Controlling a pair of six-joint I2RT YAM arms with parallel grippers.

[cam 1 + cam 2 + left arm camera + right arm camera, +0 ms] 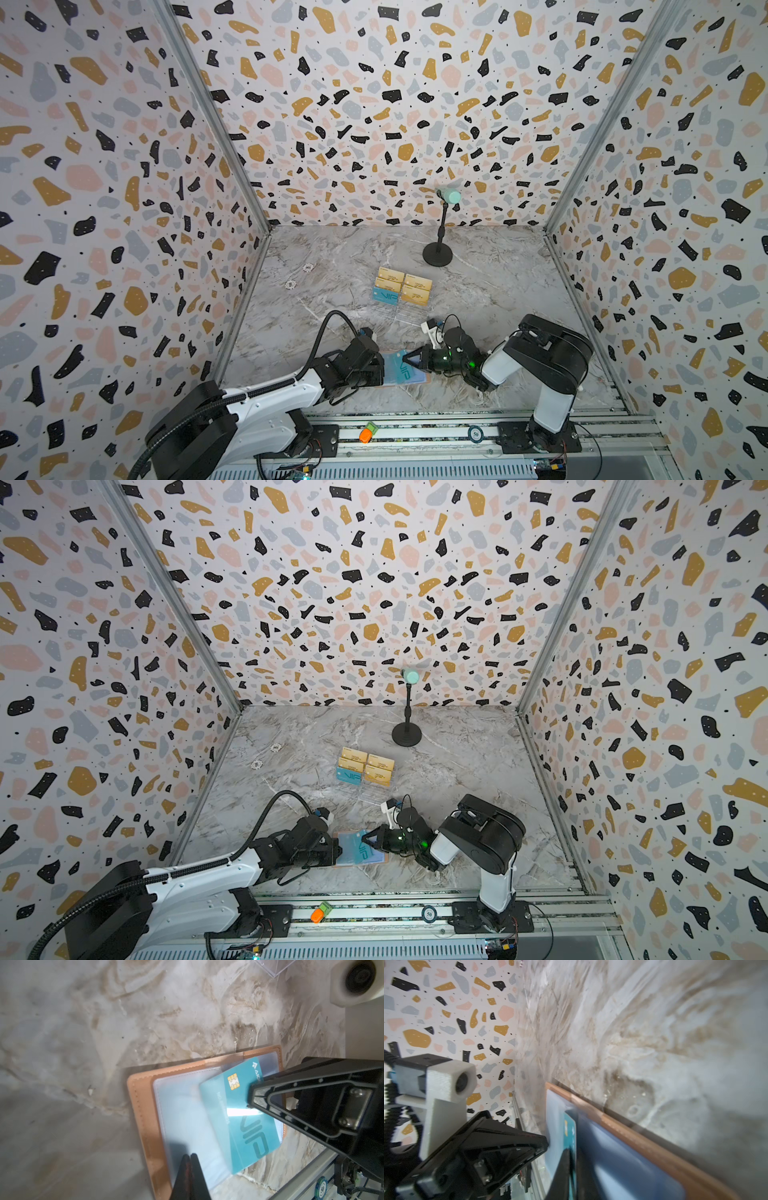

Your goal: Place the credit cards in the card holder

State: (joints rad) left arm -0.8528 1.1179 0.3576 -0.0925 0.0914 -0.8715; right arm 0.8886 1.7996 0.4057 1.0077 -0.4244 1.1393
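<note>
**A:** Marble tabletop (478,291), fine. Where's the teal VIP card (239,1126)?

**B:** Partly under a clear sleeve (182,1115) of the open card holder (145,1126), askew. Left gripper (190,1159) is closed at the sleeve's edge. Right gripper (406,357) straddles the card; I cannot tell if it grips.

**A:** Next?

**B:** Probably square it, then push it home.

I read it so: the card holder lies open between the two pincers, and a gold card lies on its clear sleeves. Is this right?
Not fully. The card on the clear sleeves is teal-blue with VIP lettering, not gold, as the left wrist view shows. The rest holds: the card holder lies open between the left pincer and the right pincer.
</note>
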